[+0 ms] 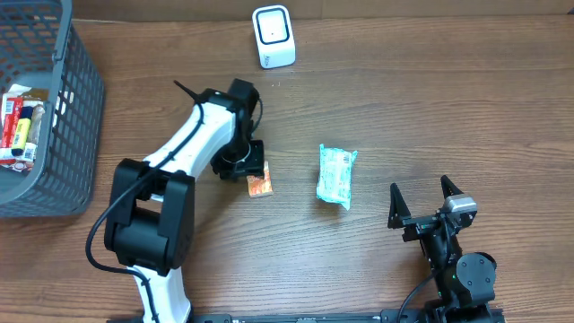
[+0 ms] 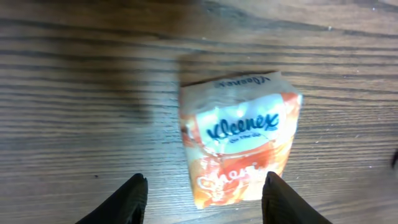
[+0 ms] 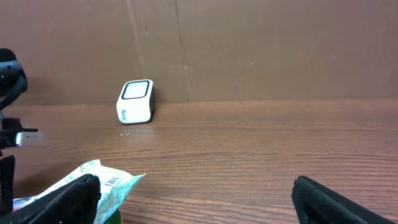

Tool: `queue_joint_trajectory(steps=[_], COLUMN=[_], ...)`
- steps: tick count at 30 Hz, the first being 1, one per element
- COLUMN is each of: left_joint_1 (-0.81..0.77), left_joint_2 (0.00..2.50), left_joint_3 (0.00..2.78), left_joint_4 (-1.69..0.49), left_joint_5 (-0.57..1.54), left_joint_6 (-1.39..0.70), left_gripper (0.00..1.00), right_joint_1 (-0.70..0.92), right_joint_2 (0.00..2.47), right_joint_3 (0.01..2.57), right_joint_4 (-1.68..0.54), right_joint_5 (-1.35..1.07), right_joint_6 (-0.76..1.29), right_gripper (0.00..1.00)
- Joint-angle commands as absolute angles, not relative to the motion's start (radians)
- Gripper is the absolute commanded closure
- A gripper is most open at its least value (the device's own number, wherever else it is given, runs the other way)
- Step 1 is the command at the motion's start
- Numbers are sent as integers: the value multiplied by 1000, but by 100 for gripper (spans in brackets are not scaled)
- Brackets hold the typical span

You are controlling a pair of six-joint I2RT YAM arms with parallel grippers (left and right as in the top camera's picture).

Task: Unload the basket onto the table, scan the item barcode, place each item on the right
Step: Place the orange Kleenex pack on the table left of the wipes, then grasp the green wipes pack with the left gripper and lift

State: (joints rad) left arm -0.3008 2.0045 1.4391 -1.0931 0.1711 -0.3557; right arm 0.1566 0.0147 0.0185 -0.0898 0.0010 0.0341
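Two left fingers (image 2: 127, 202) standing half open either side of tissue pack (image 2: 239, 140), not squeezing. Pack looking soft, light, slippery; pinching its sides gently seeming best. Right fingers (image 3: 329, 199) standing wide open, empty.

Overhead: basket (image 1: 76, 117) at the frame's left edge, scanner (image 1: 273, 36) top centre. My left gripper (image 1: 252, 172) hangs mid-frame over the tissue pack (image 1: 260, 185). A packet (image 1: 336, 176) lies right of it, my right gripper (image 1: 420, 187) lower right.
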Motion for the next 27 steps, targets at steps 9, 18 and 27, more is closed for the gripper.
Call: queue_joint_trajectory(steps=[9,18,27], left_joint_1=[-278,-268,-236], left_joint_2=[1866,1724,1721], left_joint_3=[1457,1395,1201], left_joint_4=[-1097,-1078,-907], left_joint_5=[207,208,268], left_joint_6=[-291,-292,-292], left_gripper=[62,65,71], right_joint_1=[150,150,150], right_joint_2=[3,3,3], right_joint_3=[8,8,8], right_joint_4=[-84,-84,-84], right_joint_5=[7,7,6], right_joint_6=[42,42,42], right_gripper=[0,0,0])
